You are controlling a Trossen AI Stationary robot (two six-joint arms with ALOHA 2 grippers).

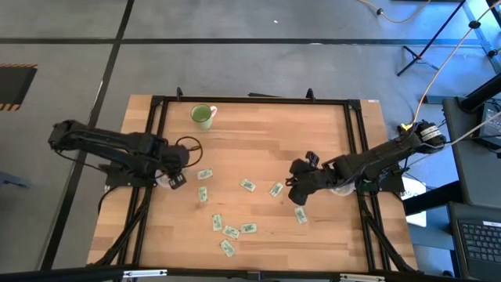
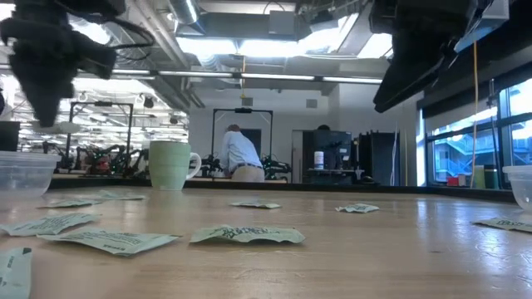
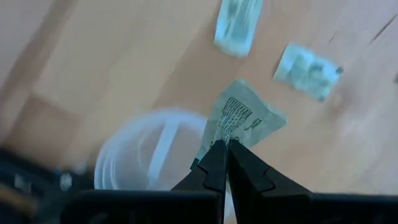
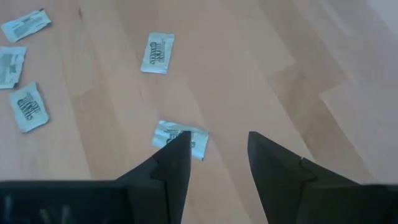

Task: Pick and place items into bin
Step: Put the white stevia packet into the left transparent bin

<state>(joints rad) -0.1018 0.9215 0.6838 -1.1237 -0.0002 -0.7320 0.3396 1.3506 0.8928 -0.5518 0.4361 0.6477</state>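
Note:
Several small light green and white packets lie flat on the wooden table, among them one packet (image 1: 248, 186), one (image 1: 300, 215) and one (image 2: 247, 235). My left gripper (image 3: 225, 144) (image 1: 178, 179) is shut on one packet (image 3: 242, 118) and hangs over a clear plastic bin (image 3: 146, 158) at the table's left side. My right gripper (image 4: 219, 140) (image 1: 298, 186) is open, pointing down, above the table right of centre. A packet (image 4: 179, 137) lies just below and beside one of its fingers, untouched. My left gripper pinches the packet by its lower edge (image 3: 227, 134) between the two fingertips. The rest of the packet stands out beyond the tips. The fingers come from above, slanting down. The packet is lifted clear, over the rim of the clear bin and the table beside it.
A light green mug (image 1: 203, 115) (image 2: 170, 164) stands near the table's far left corner. A second clear container (image 1: 342, 189) (image 2: 522, 184) sits at the right side under the right arm. A dark frame (image 1: 250, 100) runs round the table. A person (image 2: 241, 154) stands far off in the room.

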